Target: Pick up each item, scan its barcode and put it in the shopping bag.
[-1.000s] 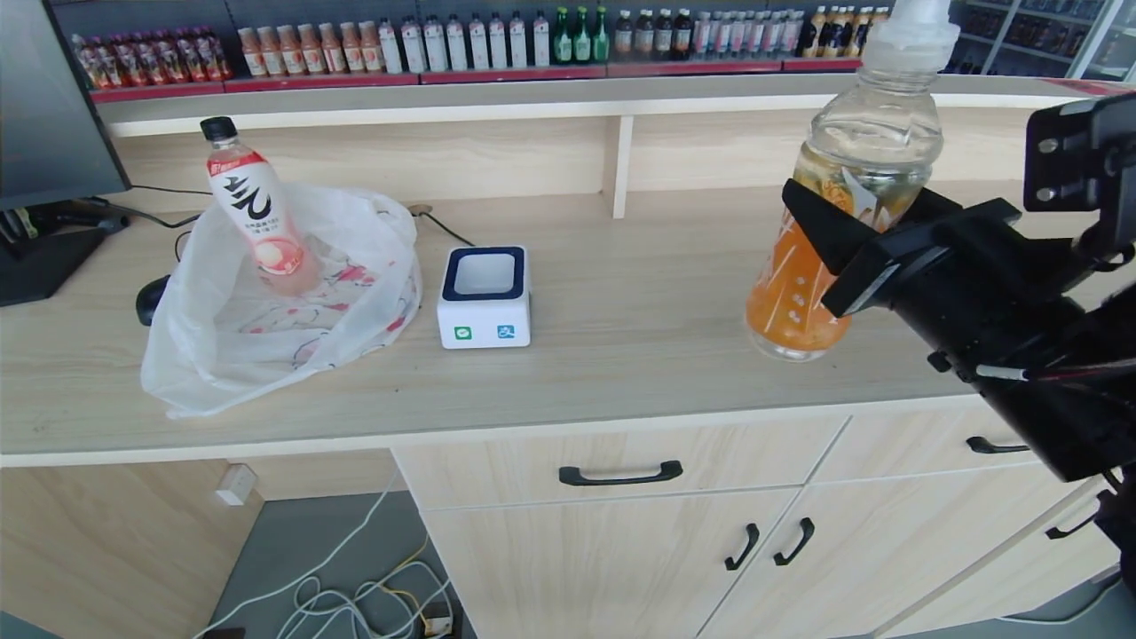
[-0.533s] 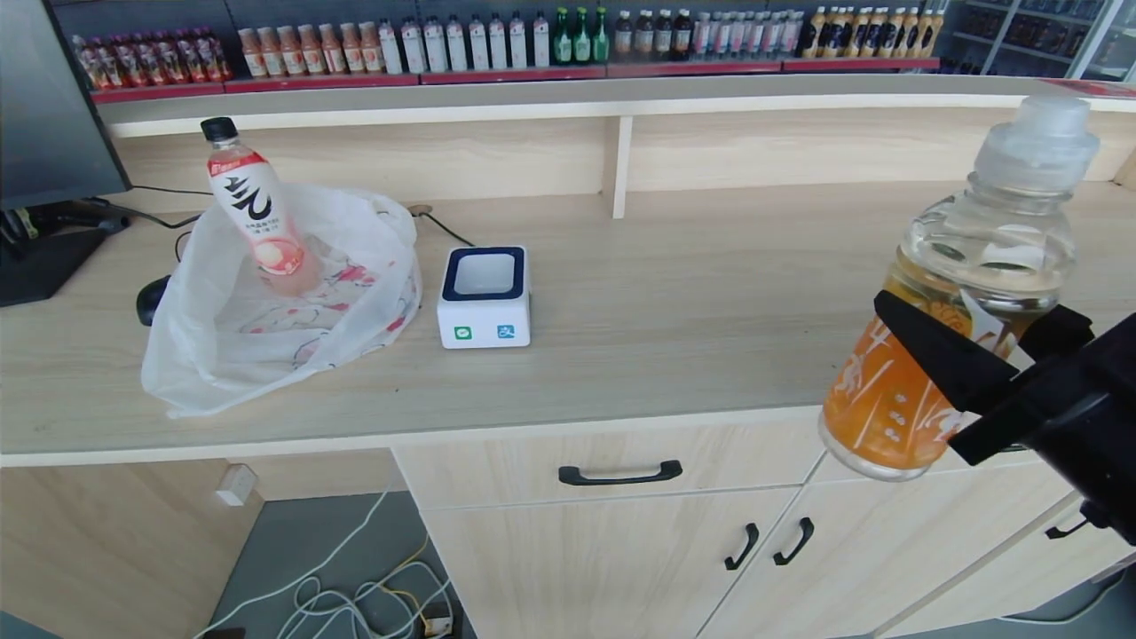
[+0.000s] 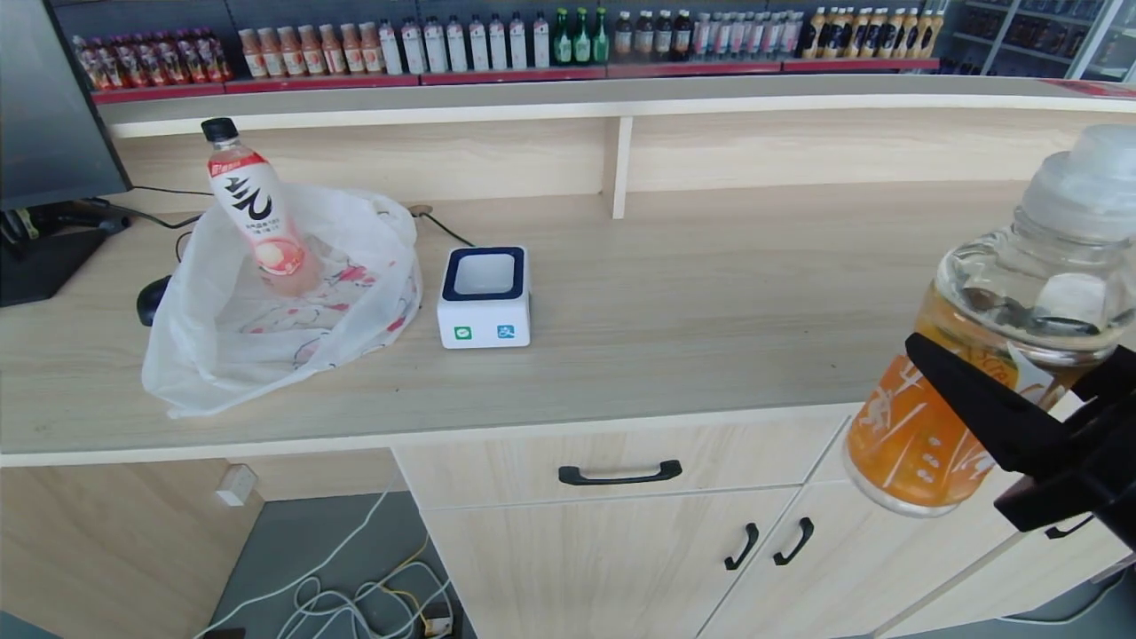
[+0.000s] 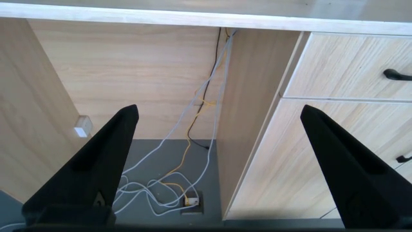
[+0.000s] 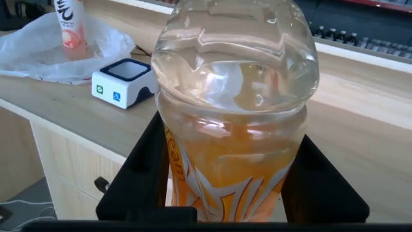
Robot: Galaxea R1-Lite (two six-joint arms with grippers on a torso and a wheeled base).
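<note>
Currently, right gripper point(image 3: 1043, 390) clamping orange-labelled bottle point(image 3: 896, 435)

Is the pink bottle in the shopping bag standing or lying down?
Standing, leaning slightly: the pink bottle rises from the shopping bag's open mouth, black cap uppermost.

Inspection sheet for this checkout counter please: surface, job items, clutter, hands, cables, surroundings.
Surface: wooden counter, no spills seen.
Job's things: orange drink bottle held in the air at the robot's right; pink drink bottle leaning in the white shopping bag; scanner beside the bag.
Clutter: black mouse and monitor at the counter's left end.
Hands: right hand shut on the orange drink bottle; left hand open, empty, about at counter level.
Cables: black cable behind the scanner; loose cables on the floor.
Surroundings: drink shelves behind; cabinet fronts below.
</note>
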